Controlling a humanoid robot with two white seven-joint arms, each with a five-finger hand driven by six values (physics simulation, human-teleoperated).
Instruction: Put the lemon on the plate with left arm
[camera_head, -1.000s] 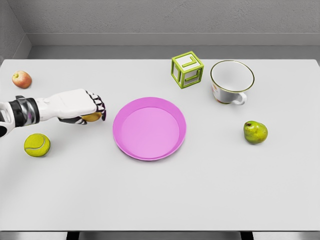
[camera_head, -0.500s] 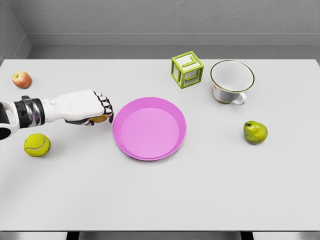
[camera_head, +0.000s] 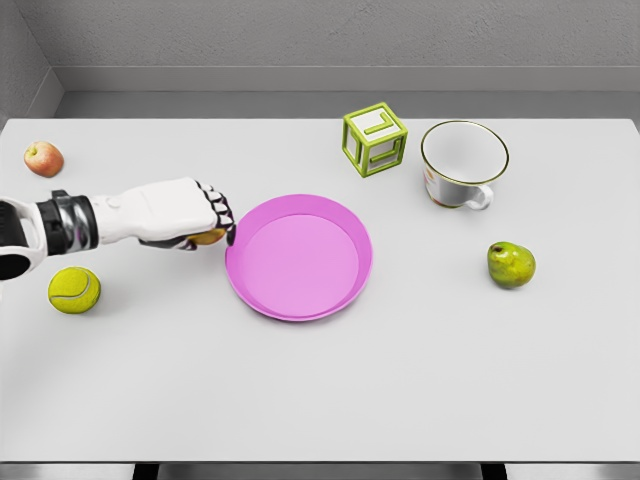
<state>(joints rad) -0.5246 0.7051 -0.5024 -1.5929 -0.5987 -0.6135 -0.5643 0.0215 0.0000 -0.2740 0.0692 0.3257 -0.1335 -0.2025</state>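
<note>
On the grey table (camera_head: 420, 380), the left hand (camera_head: 185, 215), fingers wrapped round the lemon (camera_head: 209, 236), has slid right to the plate (camera_head: 298, 257) rim; release comes soon.

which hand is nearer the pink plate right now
Left. The left hand, closed around the lemon, is at the pink plate's left rim, fingertips about touching its edge. The right hand is not in view.
</note>
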